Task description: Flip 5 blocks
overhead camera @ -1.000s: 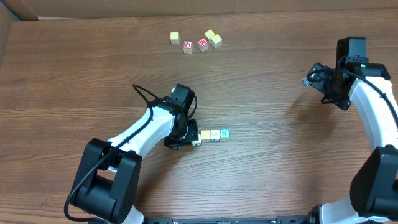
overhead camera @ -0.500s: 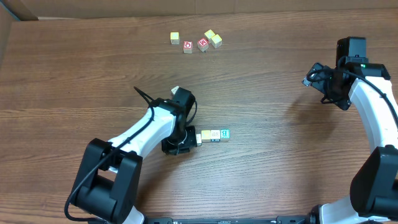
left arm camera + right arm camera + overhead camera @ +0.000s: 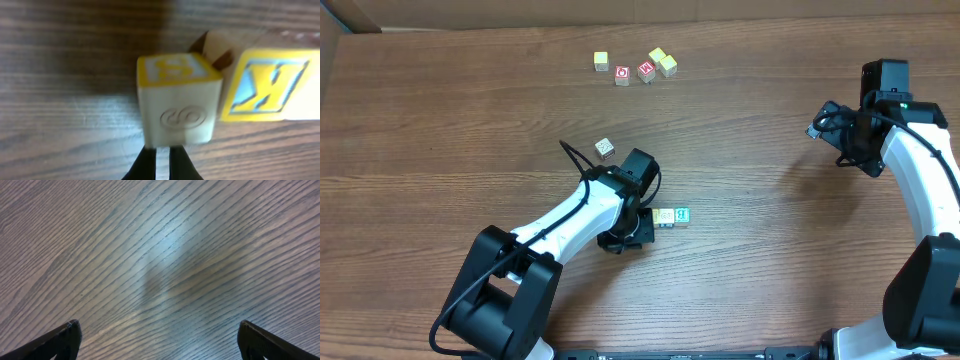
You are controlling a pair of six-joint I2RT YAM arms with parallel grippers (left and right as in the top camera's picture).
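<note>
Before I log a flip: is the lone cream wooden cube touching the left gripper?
Apart. Overhead shows the cube alone on bare wood, away from the left gripper.

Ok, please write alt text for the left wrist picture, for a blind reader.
The left gripper, shut, points at a cream block with a yellow-framed top. Right of it lies a block with a yellow K, on a wooden table.

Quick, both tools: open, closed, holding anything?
Left tool: closed, holding nothing, tips at a cream block.
Right tool: open, holding nothing.
</note>
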